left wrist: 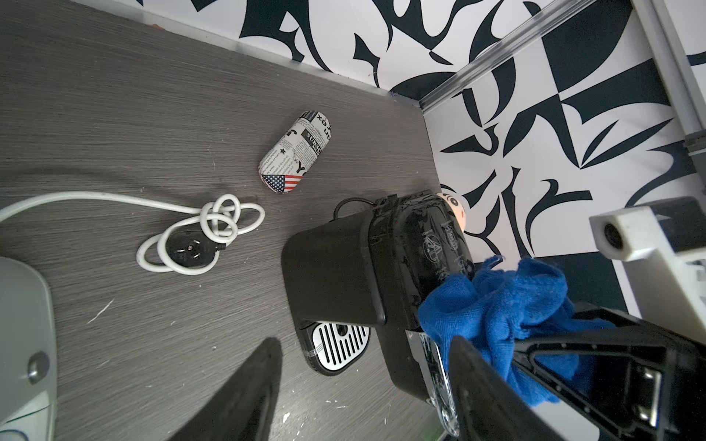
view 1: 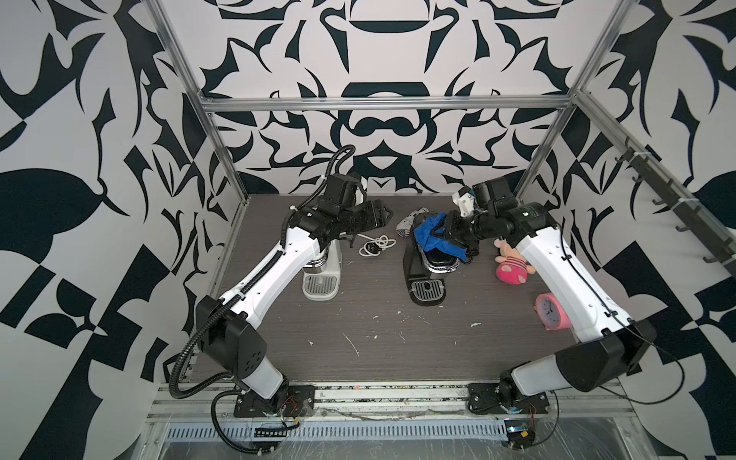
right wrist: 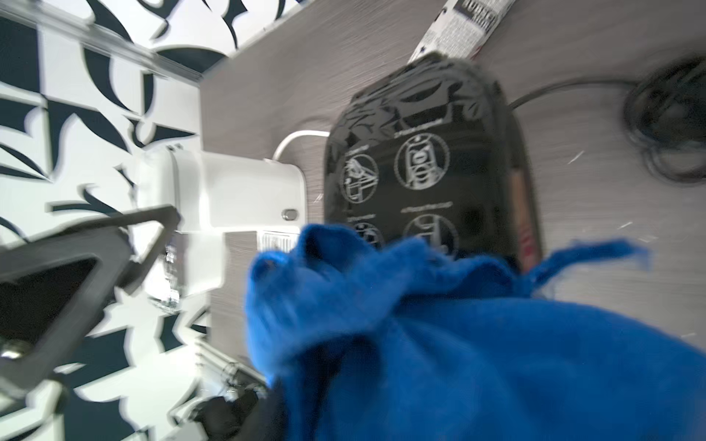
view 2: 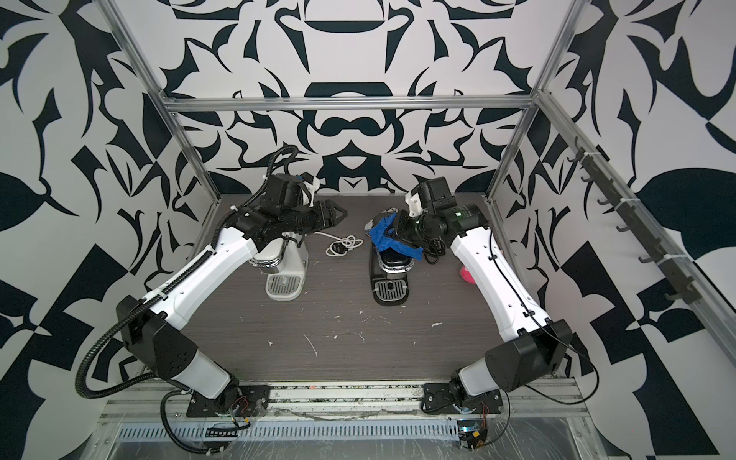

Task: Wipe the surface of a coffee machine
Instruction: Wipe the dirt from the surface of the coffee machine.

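A black coffee machine point(view 1: 416, 265) stands mid-table, with a white coffee machine point(view 1: 323, 278) to its left. A crumpled blue cloth point(view 1: 428, 231) lies on the black machine's glossy top point(right wrist: 420, 152). My right gripper point(view 1: 444, 235) is at the cloth. In the right wrist view the cloth point(right wrist: 458, 343) covers the jaws, so their state is hidden. My left gripper point(left wrist: 363, 389) hovers above the white machine, pointing toward the black one point(left wrist: 332, 267). It is open, with nothing between its fingers point(left wrist: 252, 385).
A coiled white cable point(view 1: 376, 245) lies between the machines, and a newspaper-print case point(left wrist: 296, 152) lies behind them. A pink plush point(view 1: 511, 267) and a pink alarm clock point(view 1: 551, 312) sit by the right arm. A black cable coil point(right wrist: 668, 126) lies beside the black machine.
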Tool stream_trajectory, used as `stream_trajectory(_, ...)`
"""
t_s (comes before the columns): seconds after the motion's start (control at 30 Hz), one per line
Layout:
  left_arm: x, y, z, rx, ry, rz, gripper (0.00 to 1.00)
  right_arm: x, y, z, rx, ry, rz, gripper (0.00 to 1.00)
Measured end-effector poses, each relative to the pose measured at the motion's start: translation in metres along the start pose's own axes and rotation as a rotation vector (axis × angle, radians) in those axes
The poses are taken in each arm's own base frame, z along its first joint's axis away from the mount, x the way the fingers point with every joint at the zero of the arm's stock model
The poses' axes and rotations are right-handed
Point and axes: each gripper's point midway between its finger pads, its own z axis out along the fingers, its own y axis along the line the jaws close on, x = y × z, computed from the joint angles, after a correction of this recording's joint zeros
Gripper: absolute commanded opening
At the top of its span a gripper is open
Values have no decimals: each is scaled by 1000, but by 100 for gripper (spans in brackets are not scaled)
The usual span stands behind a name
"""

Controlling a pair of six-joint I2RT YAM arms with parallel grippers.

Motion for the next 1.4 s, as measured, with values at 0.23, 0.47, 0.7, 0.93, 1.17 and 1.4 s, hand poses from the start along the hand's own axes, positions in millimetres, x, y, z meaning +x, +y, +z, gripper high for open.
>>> stream_trajectory(0.23, 0, 1, 0, -3, 0, 2, 72, -1, 1, -2, 12, 11, -2, 48)
stream_trajectory(0.47, 6, 7, 3, -19, 11, -4, 72, -3, 8, -6, 32, 47, -23, 57)
stream_trajectory(0.7, 6, 7, 2, -18, 10, -3, 72, 4, 8, -20, 136, 82, -91, 66)
stream_trajectory(0.93, 3, 4, 2, -6, -3, -2, 72, 10, 21, -29, 262, 101, -211, 67)
stream_trajectory(1.17, 2, 3, 2, -2, -4, 0, 72, -7, 27, -14, 404, 47, -321, 72)
stream_trajectory(1.4, 2, 3, 2, -2, -4, 3, 72, -25, 20, 5, 531, -2, -403, 78)
